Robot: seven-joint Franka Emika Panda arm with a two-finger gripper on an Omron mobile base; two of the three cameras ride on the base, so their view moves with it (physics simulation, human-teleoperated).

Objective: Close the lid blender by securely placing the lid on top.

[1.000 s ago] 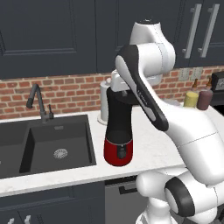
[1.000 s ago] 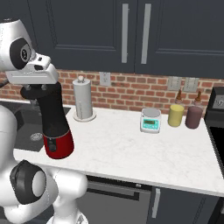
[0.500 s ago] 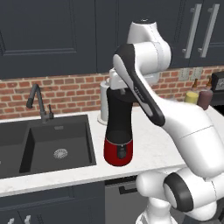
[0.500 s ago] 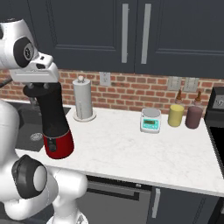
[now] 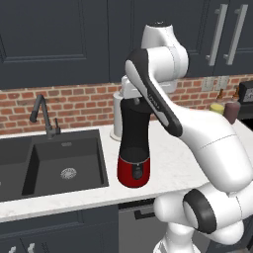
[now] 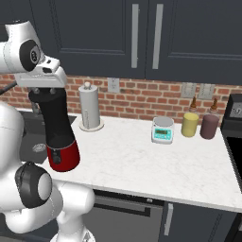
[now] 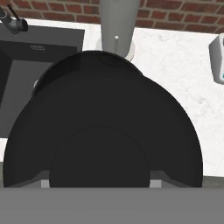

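The blender (image 5: pixel 134 148) stands near the counter's front edge, a tall black jar on a glossy red base (image 6: pixel 64 156) with a dark front knob. My gripper (image 5: pixel 134 98) is a little short of the jar's top, on its front side, pointing straight down. In the hand view the black round lid (image 7: pixel 103 109) spreads wide, and its central knob (image 7: pixel 100 159) sits between my fingertips (image 7: pixel 155 183), which close in on both sides of it. The lid is held off-centre from the jar's mouth (image 6: pixel 46 93); the rim shows past it, so it is not seated.
A white paper-towel roll (image 6: pixel 90 107) stands just behind the blender by the brick wall. The sink (image 5: pixel 59 163) and its faucet (image 5: pixel 42 114) are to the left. A small scale (image 6: pixel 163 130) and two bottles (image 6: pixel 190 124) sit further right on the marble counter (image 6: pixel 142 160).
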